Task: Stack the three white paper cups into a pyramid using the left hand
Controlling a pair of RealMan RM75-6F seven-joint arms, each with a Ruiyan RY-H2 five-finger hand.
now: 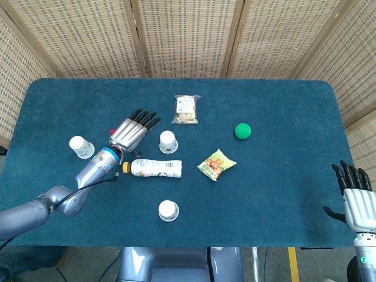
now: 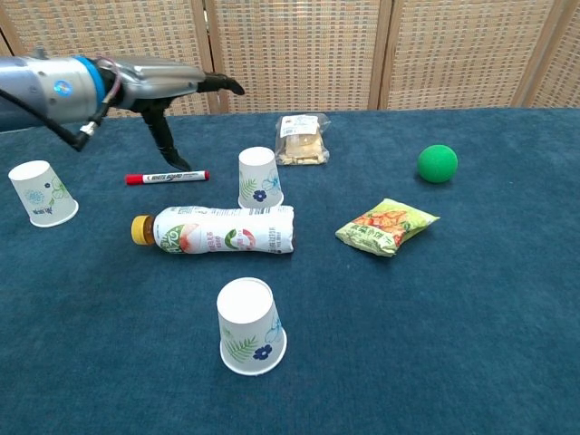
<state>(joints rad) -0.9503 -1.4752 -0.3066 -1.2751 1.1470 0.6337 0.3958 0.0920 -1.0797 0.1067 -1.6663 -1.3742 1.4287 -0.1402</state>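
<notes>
Three white paper cups stand upside down on the blue table: one at the left, one in the middle, one near the front. My left hand hovers open, fingers spread, above the table just left of the middle cup, over the red marker, holding nothing. My right hand stays open at the table's front right corner, seen only in the head view.
A drink bottle lies on its side between the middle and front cups. A red marker lies under my left hand. A biscuit pack, a snack bag and a green ball lie to the right.
</notes>
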